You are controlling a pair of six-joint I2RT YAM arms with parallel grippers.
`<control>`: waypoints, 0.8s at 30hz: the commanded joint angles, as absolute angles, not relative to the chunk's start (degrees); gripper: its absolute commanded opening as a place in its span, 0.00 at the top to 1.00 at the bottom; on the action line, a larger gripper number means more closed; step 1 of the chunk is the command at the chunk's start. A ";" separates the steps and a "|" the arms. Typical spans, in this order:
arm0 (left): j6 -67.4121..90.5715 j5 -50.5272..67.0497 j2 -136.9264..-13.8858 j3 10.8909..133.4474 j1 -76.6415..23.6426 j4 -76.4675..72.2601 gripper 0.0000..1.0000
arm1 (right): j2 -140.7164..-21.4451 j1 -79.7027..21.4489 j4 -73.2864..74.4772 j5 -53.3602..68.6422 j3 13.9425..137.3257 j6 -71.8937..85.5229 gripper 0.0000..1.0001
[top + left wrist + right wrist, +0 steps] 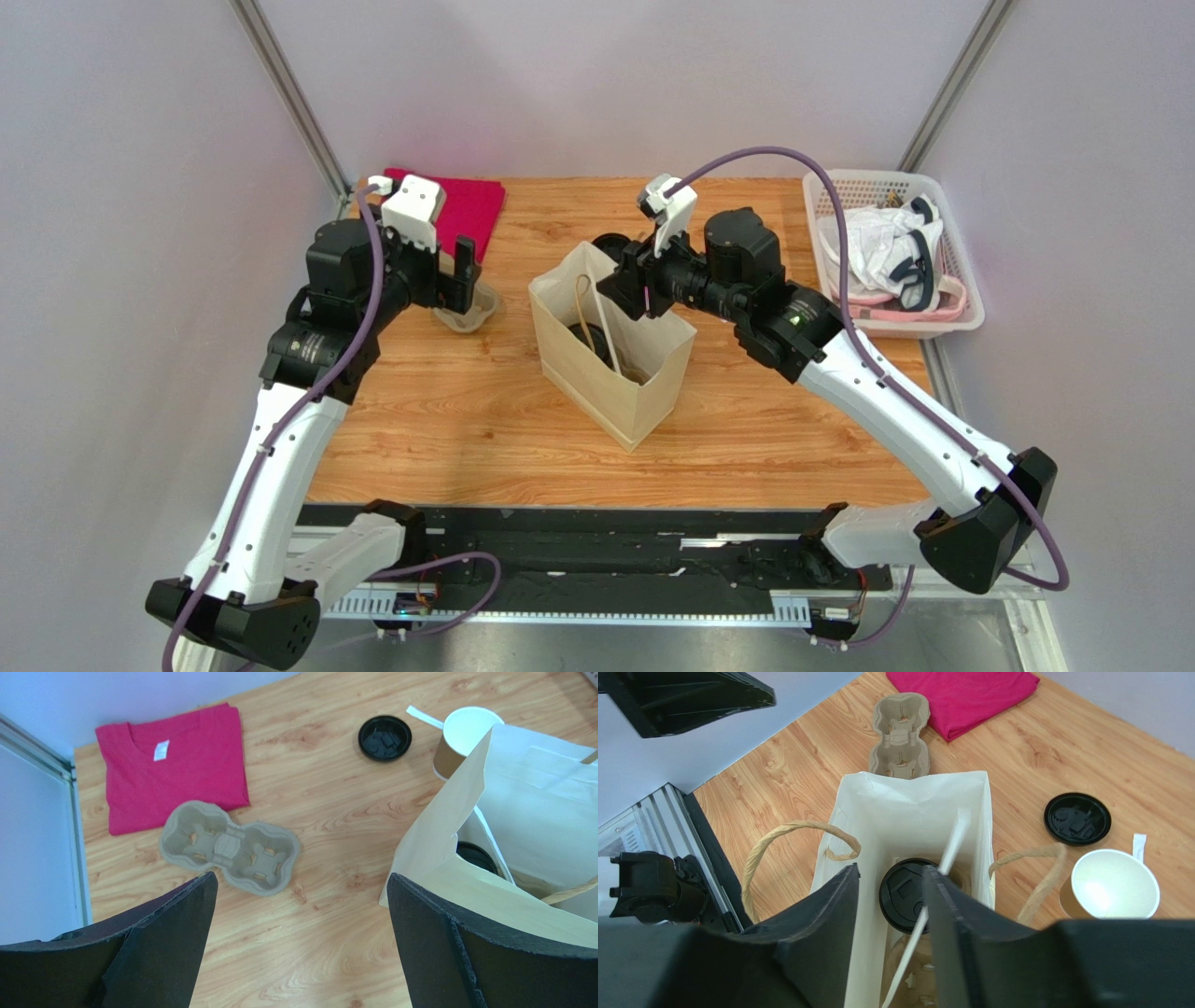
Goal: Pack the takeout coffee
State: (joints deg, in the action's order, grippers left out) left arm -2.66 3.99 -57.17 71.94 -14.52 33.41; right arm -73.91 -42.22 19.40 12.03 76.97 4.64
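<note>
My right fingers (pixel 891 875) hang over the mouth of the paper bag (pixel 913 805), parted to a narrow gap and holding nothing. Between them I look straight down on the takeout coffee (pixel 906 896), its black lid up, standing upright deep in the bag. I judge this hand has just let a white stick go into the bag.

My left fingers (pixel 302 882) are spread wide and empty above the table (pixel 316 952), well to the left of the bag, perhaps ready to steady it.

The white stick (pixel 948 861) slants across the bag's opening by my right finger, and the twisted paper handles (pixel 787 829) droop either side; both could snag me as I lift out.

On the table nearby:
- a pulp cup carrier (pixel 231 847)
- a folded red T-shirt (pixel 172 763)
- a loose black lid (pixel 384 738)
- an open paper cup (pixel 467 728) behind the bag
</note>
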 commanded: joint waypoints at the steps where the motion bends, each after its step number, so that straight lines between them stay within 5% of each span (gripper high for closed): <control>1: -0.62 3.43 -60.20 75.75 -14.15 36.38 0.01 | -71.81 -42.54 17.14 12.22 80.41 2.91 0.46; 11: 1.58 5.88 -73.29 88.67 -9.06 52.19 0.01 | -72.33 -39.12 17.14 2.65 91.31 -0.62 0.02; 24: -3.25 23.72 -90.78 104.33 2.02 66.44 0.01 | -71.54 -10.56 26.62 4.92 81.14 3.34 0.00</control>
State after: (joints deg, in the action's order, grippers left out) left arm -0.25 16.71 -87.96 102.19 2.09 59.90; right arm -72.55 -15.94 20.71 4.73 85.60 3.57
